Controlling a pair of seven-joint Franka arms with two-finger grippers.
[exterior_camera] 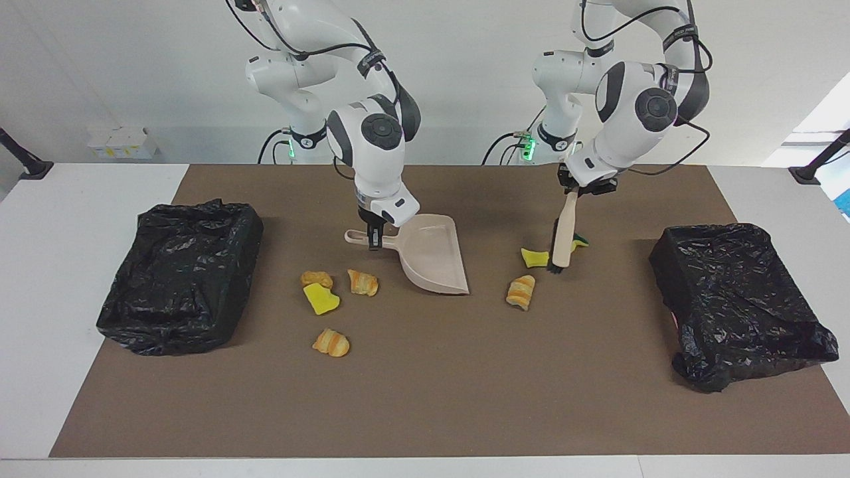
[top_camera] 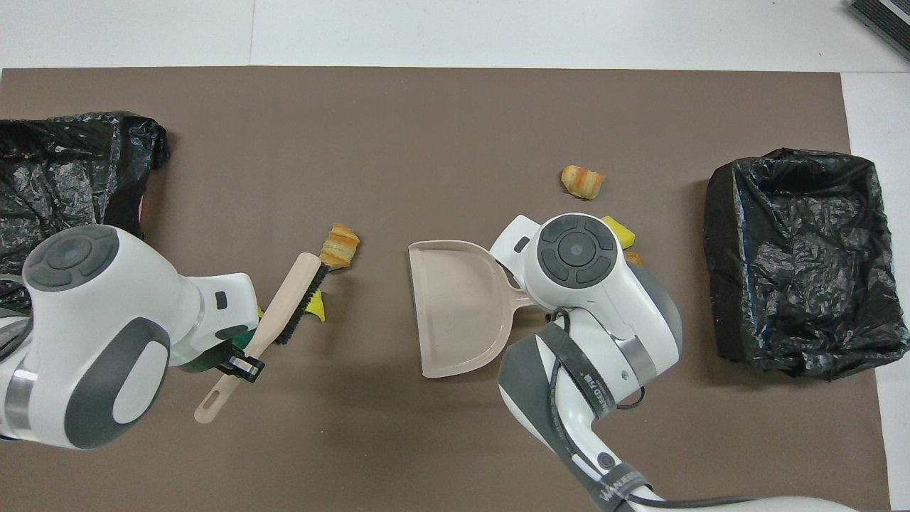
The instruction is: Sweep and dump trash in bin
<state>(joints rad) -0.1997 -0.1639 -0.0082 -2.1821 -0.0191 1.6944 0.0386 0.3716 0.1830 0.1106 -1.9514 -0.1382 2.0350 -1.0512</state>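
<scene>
Mid-bench, toward the robots' edge: left gripper [exterior_camera: 576, 189] pinching brush [exterior_camera: 564, 237], right gripper [exterior_camera: 374, 237] pinching dustpan [exterior_camera: 435, 255]; pan empty, trash [exterior_camera: 321, 299] unswept, bins [exterior_camera: 737, 302] awaiting.

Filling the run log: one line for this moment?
left claw: holds brush | right claw: holds dustpan | trash: unswept

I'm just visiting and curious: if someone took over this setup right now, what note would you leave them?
Left gripper: shut on the brush, held in the air above three scraps toward the left arm's end.
Right gripper: shut on the dustpan handle, pan resting mid-mat.
Four more scraps lie beside the pan, toward the right arm's end.
Done: both tools picked up.
Left: dustpan holds nothing; sweep all seven in, dump into a black-lined bin.
</scene>
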